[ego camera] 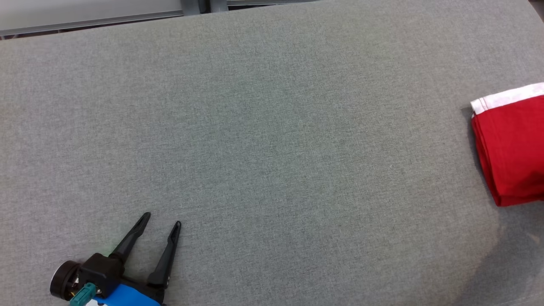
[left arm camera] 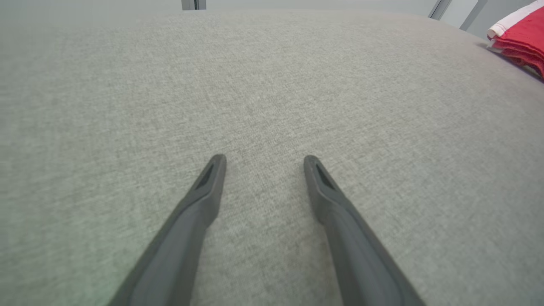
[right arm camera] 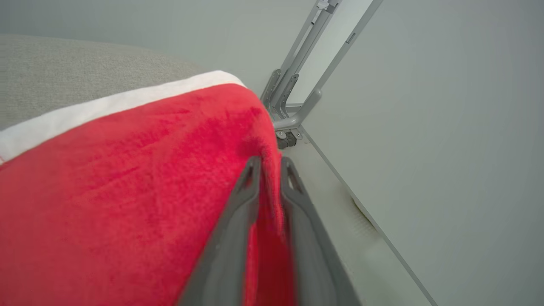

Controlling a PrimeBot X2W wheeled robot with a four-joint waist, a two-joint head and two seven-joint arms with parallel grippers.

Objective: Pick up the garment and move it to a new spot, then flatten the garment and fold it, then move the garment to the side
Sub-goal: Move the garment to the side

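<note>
The garment (ego camera: 512,148) is red with a white band, folded into a thick stack at the right edge of the grey table (ego camera: 272,140). It also appears at the far upper right as the garment (left arm camera: 522,38) in the left wrist view. My right gripper (right arm camera: 270,163) is shut on the garment (right arm camera: 127,178), pinching a fold of its right edge between both fingers. My left gripper (ego camera: 162,220) lies low over the table's front left, open, with nothing between its fingers, far from the garment; the same left gripper (left arm camera: 264,159) has bare cloth between its tips.
The table's grey fabric top spreads wide between my left gripper and the garment. A metal frame with a caster (right arm camera: 289,123) and pale floor lie beyond the table's right edge. A pale ledge (ego camera: 85,12) runs behind the table's far edge.
</note>
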